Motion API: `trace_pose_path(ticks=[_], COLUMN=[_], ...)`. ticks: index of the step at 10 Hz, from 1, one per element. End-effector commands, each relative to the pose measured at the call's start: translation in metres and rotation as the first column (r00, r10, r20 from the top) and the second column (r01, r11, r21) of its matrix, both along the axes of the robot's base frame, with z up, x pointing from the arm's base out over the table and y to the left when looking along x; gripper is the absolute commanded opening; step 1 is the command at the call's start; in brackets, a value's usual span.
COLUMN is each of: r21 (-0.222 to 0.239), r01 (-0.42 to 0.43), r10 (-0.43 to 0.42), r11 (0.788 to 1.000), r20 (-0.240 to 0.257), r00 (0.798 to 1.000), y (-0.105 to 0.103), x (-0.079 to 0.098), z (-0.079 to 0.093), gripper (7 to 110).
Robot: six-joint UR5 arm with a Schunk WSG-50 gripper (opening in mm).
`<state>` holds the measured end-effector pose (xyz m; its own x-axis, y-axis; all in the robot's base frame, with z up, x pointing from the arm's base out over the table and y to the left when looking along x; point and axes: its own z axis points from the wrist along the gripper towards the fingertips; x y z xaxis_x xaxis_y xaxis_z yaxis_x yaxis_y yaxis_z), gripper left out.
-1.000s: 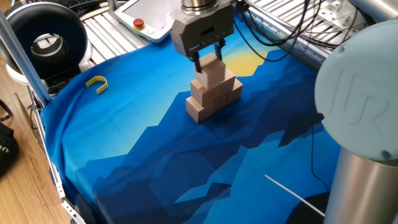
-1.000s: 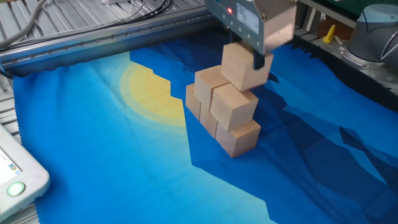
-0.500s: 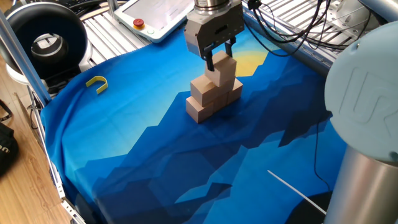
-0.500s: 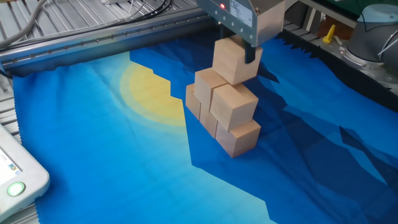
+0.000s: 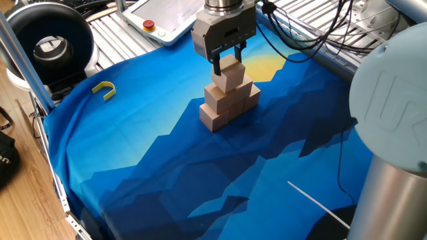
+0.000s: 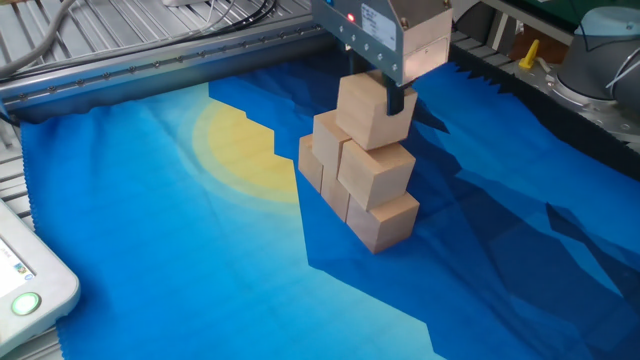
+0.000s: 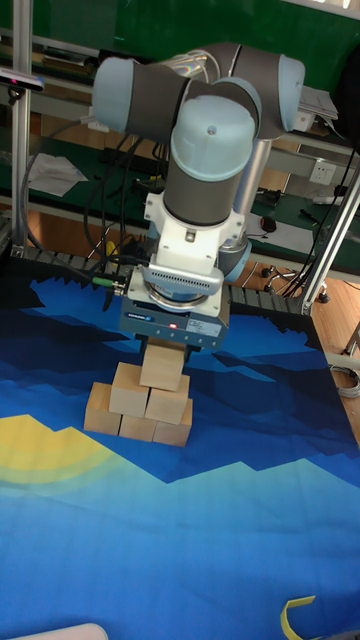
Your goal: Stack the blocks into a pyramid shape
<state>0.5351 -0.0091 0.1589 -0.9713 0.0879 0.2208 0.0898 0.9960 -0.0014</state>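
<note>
The gripper (image 5: 225, 61) is clenched on the top block (image 5: 228, 75). Since half a second ago it has shifted toward 9 o'clock and lower, now centred on the block pile (image 6: 362, 185) mid-cloth (image 5: 167, 167); contact unclear. Yellow hook (image 5: 104, 89) unmoved at 9 o'clock.

The only lettering I can read is a large embossed "UR" on the grey arm joint cap (image 5: 393, 113), well off to the side of the pincer (image 5: 227, 61). Nothing else is legible.
</note>
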Motion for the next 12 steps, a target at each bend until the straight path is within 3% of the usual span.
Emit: trace_pose_path(ticks=[1,12], r21=[0.005,-0.022], r01=[0.021,0.042], r10=[-0.021,-0.041], r11=[1.000,0.999], r20=[0.007,0.025], r00=[1.000,0.999], y=[0.0005,-0.0056], x=[0.0025,0.0066], z=[-0.0015,-0.0032], gripper=[7,7])
